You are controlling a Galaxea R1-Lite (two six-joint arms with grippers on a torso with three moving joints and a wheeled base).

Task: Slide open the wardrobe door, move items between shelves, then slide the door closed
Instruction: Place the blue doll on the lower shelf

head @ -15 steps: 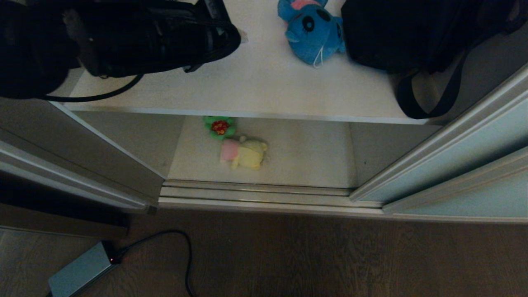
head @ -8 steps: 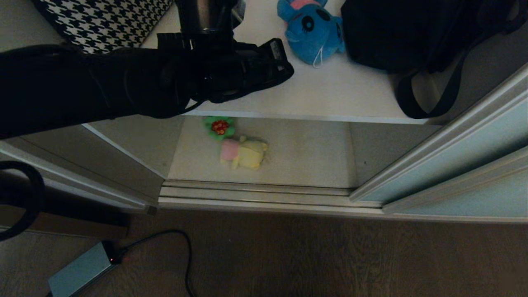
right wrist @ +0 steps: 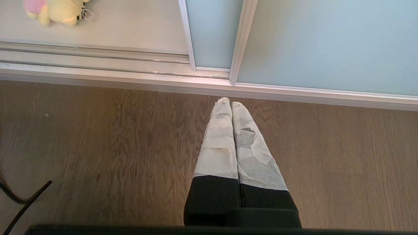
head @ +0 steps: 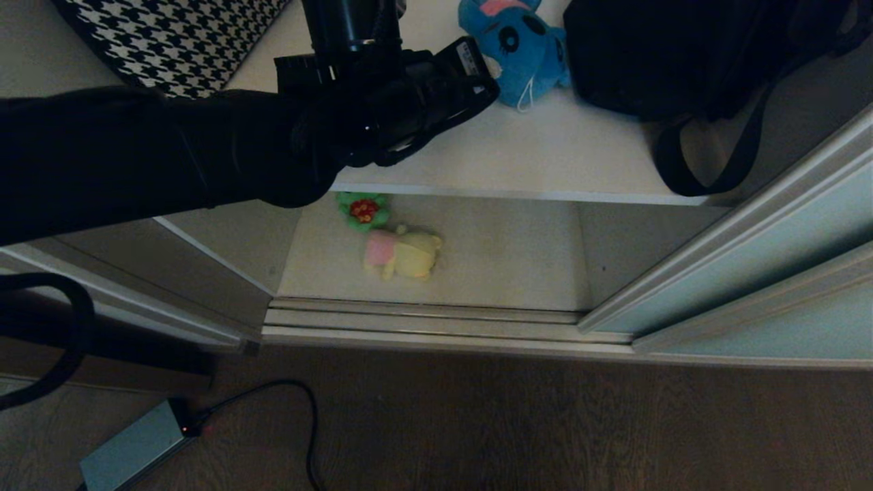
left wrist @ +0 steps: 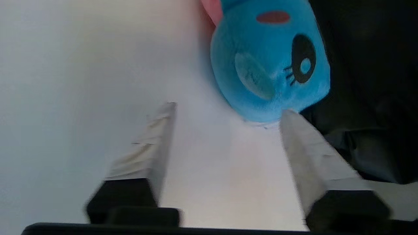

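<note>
A blue plush point(head: 518, 48) with a pink back lies at the rear of the upper shelf point(head: 545, 157). My left arm point(head: 382, 109) reaches over that shelf from the left. In the left wrist view my left gripper point(left wrist: 228, 109) is open, and the blue plush point(left wrist: 271, 65) sits just past its fingertips point(left wrist: 289, 117), nothing between them. A pale yellow plush point(head: 402, 254) with a pink part lies on the lower shelf point(head: 505, 259). The sliding wardrobe door point(head: 750, 273) stands slid to the right. My right gripper point(right wrist: 230, 101) hangs shut and empty above the floor, near the door point(right wrist: 326, 42).
A black bag point(head: 682, 54) with a hanging strap fills the upper shelf right of the blue plush. A houndstooth bag point(head: 170, 34) sits at back left. A green and red toy point(head: 363, 210) lies behind the yellow plush. A grey box point(head: 133, 447) and cable lie on the floor.
My left arm has swung in from the left and stretched right across the upper shelf toward the blue plush, uncovering the houndstooth bag. The plush toys have not moved.
</note>
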